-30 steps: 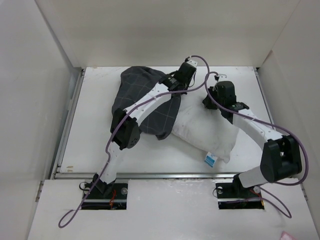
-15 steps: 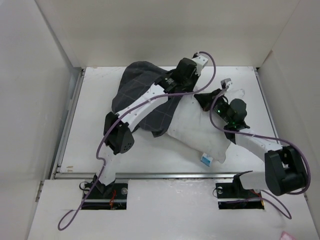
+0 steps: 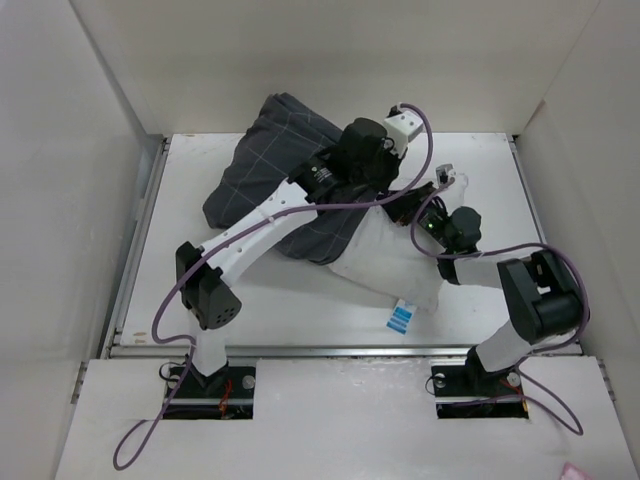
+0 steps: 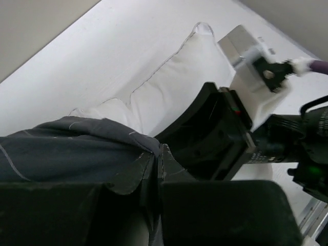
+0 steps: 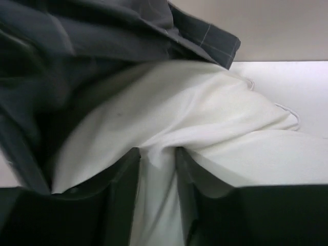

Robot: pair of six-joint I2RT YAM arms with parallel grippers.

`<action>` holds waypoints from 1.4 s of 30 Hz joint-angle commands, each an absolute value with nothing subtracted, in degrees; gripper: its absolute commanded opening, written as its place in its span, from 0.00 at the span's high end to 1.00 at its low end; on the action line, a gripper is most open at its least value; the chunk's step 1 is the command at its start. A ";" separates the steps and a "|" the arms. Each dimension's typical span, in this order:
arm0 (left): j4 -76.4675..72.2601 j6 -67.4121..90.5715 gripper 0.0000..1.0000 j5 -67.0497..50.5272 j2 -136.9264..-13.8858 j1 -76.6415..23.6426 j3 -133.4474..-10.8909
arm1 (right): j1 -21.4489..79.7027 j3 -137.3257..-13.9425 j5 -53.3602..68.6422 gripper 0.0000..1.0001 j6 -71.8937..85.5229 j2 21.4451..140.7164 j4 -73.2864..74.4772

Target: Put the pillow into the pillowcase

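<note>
Pillow lies across the middle and right part of the white table, set diagonally. Its near corner, with the small blue-and-white tag, points toward the near edge. The far-left end of the pillow is covered by the pillowcase, a dark grey fabric with a thin light grid. This fabric is bunched at the far-left of the table and one part of it rises against the back wall.

The left gripper has its jaws pressed together on a hem of the pillowcase, and in the left wrist view the thin dark cloth comes out between the fingers. From above, the left arm reaches over the pillowcase, and its wrist is above the place where dark cloth and white cushion meet.

The right gripper is opening on the pillow: a fold of white fabric fills the space between its two fingers. In this view the pillowcase hangs above and to the left of the fold, with its edge draped over the cushion (how deep the pillow sits inside I cannot tell). In the top view the two grippers are near each other at the far side of the pillow, just beside the mouth of the pillowcase.
</note>
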State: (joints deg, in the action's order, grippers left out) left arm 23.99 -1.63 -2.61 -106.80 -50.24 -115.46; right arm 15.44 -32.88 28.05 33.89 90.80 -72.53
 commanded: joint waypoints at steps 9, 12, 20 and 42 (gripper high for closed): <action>15.22 7.99 1.00 15.54 -106.54 -47.38 -110.75 | 16.08 -49.28 25.09 0.24 8.25 69.62 -14.99; 12.05 8.00 1.00 14.95 -102.59 -46.76 -105.23 | 13.98 -52.73 16.17 0.10 -0.39 67.24 -7.83; 8.27 5.28 1.00 14.94 -96.25 -46.23 -99.15 | 6.07 -67.04 31.36 0.00 -23.09 75.92 15.24; 5.45 1.76 1.00 10.02 -96.58 -46.23 -99.31 | 11.16 -108.46 64.56 0.20 -75.46 118.92 71.61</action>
State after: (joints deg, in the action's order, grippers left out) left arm 11.97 2.79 11.77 -97.03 -45.98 -95.98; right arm 9.13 -106.83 55.55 -64.05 118.39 60.36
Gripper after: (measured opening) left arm 0.010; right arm 0.849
